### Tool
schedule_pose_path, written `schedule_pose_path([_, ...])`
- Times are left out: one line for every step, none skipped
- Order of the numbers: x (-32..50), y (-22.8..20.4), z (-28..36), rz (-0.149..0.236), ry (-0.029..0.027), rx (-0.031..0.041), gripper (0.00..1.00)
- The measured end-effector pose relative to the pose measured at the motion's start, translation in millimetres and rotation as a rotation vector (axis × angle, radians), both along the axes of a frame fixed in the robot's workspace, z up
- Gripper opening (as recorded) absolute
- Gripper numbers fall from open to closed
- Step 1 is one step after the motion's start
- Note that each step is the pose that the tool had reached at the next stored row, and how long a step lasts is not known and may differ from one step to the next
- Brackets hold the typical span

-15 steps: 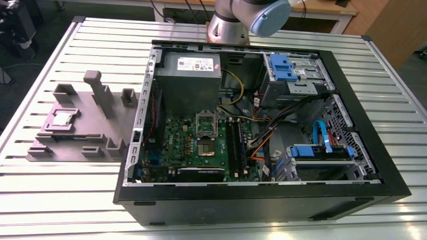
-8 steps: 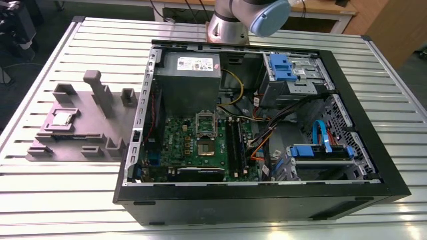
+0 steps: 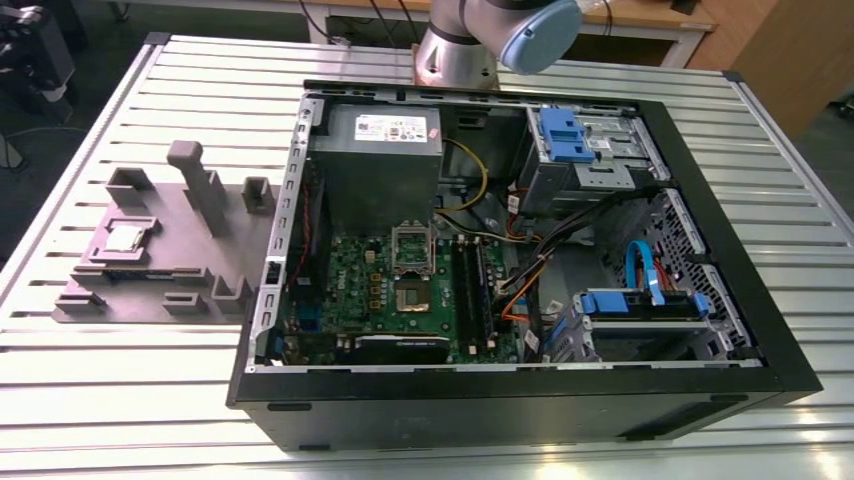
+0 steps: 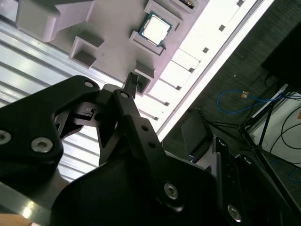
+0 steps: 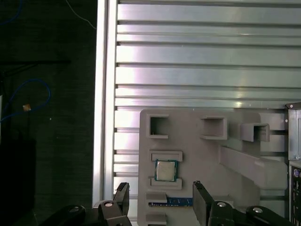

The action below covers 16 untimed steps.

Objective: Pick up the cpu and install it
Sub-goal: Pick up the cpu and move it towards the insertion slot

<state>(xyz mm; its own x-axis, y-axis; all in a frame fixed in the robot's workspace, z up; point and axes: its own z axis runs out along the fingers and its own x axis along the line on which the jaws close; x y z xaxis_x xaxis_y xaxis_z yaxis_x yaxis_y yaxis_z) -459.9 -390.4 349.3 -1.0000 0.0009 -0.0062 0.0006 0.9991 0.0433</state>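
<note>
Hand (image 5: pixel 160 188) spread wide, cpu (image 5: pixel 166 170) near, seemingly untouched, on grey fixture (image 5: pixel 197 155)

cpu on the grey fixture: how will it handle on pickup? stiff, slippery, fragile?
Likely stiff and light: the cpu is a small flat square chip. Its shiny metal top may be slippery, so edge grips could slide. It lies flat between raised blocks of the fixture plate, so it probably won't roll or tip.

Shiny metal cpu (image 5: pixel 165 170), matt grey plastic fixture (image 5: pixel 197 157), ribbed satin metal table (image 5: pixel 188 52)
</note>
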Motion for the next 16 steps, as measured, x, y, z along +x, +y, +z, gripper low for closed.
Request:
schedule_pose_path([0.3, 0.0, -0.1, 0.000, 0.0001, 0.0000, 0.65])
schedule_pose_path([0.5, 0.0, -0.2, 0.000, 0.0002, -0.0001, 0.65])
schedule_pose_path([0.8, 0.0, -0.3, 0.000, 0.0001, -0.0001, 0.65])
schedule_pose_path([0.9, 0.0, -0.3, 0.000, 0.0002, -0.0001, 0.65])
schedule_pose_path([1.1, 0.0, -0.4, 0.000, 0.0003, -0.0002, 0.65])
schedule_pose_path([1.1, 0.0, -0.4, 0.000, 0.0003, -0.0002, 0.65])
schedule_pose_path([1.2, 0.0, -0.7, 0.000, 0.0004, -0.0002, 0.65])
schedule_pose_path([1.1, 0.0, -1.0, 0.000, 0.0003, -0.0002, 0.65])
schedule_pose_path([1.2, 0.0, -1.1, 0.000, 0.0004, -0.0001, 0.65])
schedule_pose_path([1.2, 0.0, -1.2, 0.000, 0.0003, -0.0002, 0.65])
schedule_pose_path([1.2, 0.0, -1.5, 0.000, 0.0002, -0.0001, 0.65])
schedule_pose_path([1.2, 0.0, -1.6, 0.000, 0.0002, -0.0001, 0.65])
schedule_pose_path([1.2, 0.0, -1.8, 0.000, 0.0003, -0.0002, 0.65])
schedule_pose_path([1.2, 0.0, -2.1, 0.000, 0.0003, -0.0002, 0.65])
schedule_pose_path([1.1, 0.0, -2.3, 0.000, 0.0003, -0.0001, 0.65])
schedule_pose_path([1.2, 0.0, -2.4, 0.000, 0.0003, -0.0001, 0.65])
